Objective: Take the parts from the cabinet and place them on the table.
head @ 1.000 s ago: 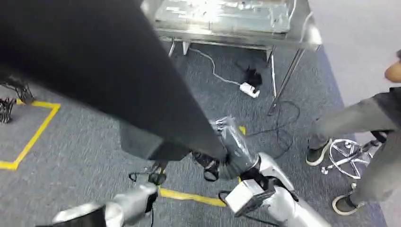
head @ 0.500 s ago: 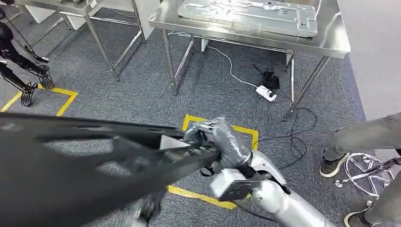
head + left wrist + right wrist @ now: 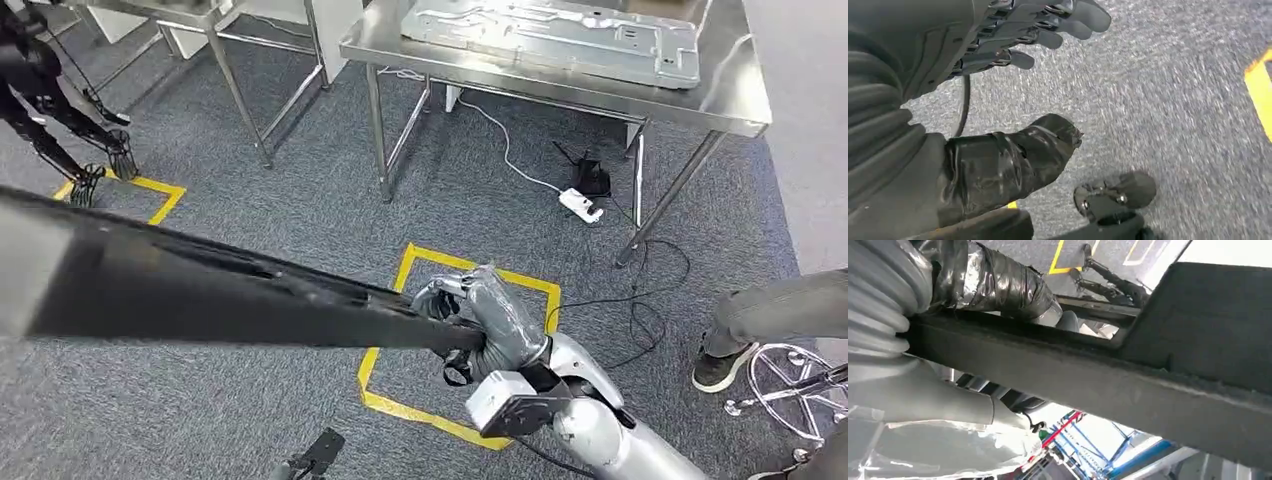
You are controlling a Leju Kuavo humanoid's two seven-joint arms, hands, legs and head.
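Note:
A long flat black part (image 3: 200, 290) stretches from the picture's left edge to the middle of the head view, held above the carpet. My right hand (image 3: 482, 322) grips its right end, fingers wrapped over the edge. The right wrist view shows the same dark part (image 3: 1128, 385) running under my taped thumb (image 3: 998, 285). My left hand (image 3: 948, 55) hangs over the grey carpet with fingers spread and nothing in it. The steel table (image 3: 740, 105) stands ahead at the upper right, with a grey metal plate (image 3: 550, 35) lying on it.
A person's legs and shoe (image 3: 730, 365) are at the right, beside a chair base (image 3: 790, 385). A power strip (image 3: 582, 205) and cables lie under the table. Yellow tape (image 3: 400, 290) marks a square on the carpet. A second steel table (image 3: 225, 25) and a black stand (image 3: 60, 110) are at the left.
The camera has swung, so the table now sits further right and lower in the picture. The black part has tipped down from covering the upper left to lying lower and flatter. My right hand still grips it.

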